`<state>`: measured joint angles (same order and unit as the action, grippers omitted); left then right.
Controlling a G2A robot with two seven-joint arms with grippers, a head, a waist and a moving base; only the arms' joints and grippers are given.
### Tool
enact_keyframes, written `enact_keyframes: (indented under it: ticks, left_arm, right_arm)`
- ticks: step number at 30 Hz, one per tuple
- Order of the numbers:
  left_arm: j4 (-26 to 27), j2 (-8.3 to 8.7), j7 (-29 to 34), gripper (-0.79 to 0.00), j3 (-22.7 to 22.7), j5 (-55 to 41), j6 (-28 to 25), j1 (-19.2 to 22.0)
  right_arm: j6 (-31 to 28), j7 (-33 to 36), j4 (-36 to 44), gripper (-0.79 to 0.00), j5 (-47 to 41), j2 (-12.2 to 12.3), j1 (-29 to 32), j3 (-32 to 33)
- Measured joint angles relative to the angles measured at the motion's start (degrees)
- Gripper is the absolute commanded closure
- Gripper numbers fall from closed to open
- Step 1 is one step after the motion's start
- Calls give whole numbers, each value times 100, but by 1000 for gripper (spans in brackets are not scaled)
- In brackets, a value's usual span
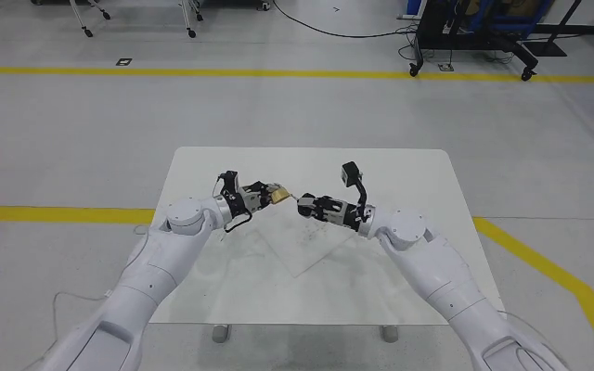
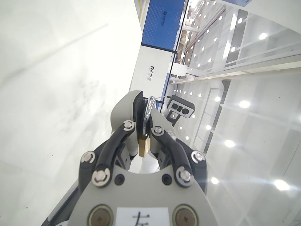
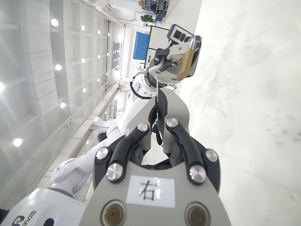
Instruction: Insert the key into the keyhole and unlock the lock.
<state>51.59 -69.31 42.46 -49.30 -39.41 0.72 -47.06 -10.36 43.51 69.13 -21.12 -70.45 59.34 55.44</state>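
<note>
Above the table (image 1: 408,185), my left gripper (image 2: 146,105) pinched the brass padlock (image 2: 144,147) by its shackle, while my right gripper (image 3: 160,99) clamped what appeared to be the key (image 3: 156,87), edge-on. The step in hand looked like alignment; next, the tip needed squaring with the keyhole.

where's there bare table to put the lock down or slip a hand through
Bare table runs along the far edge beyond the arms, out to both far corners. The near middle, between the two forearms, is bare too. Crowded: the centre, where the left gripper with the lock and the right gripper with the key nearly meet.
</note>
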Motion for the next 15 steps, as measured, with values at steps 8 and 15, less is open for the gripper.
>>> enact_keyframes:
  ticks: [8,15]
  left_arm:
    - [351,39,-365,0,-187,261,47,-204]
    - [585,59,-327,0,-354,300,116,-344]
  right_arm:
    - [384,-827,359,0,397,-87,160,-239]
    - [537,-1276,560,0,642,-119,310,-271]
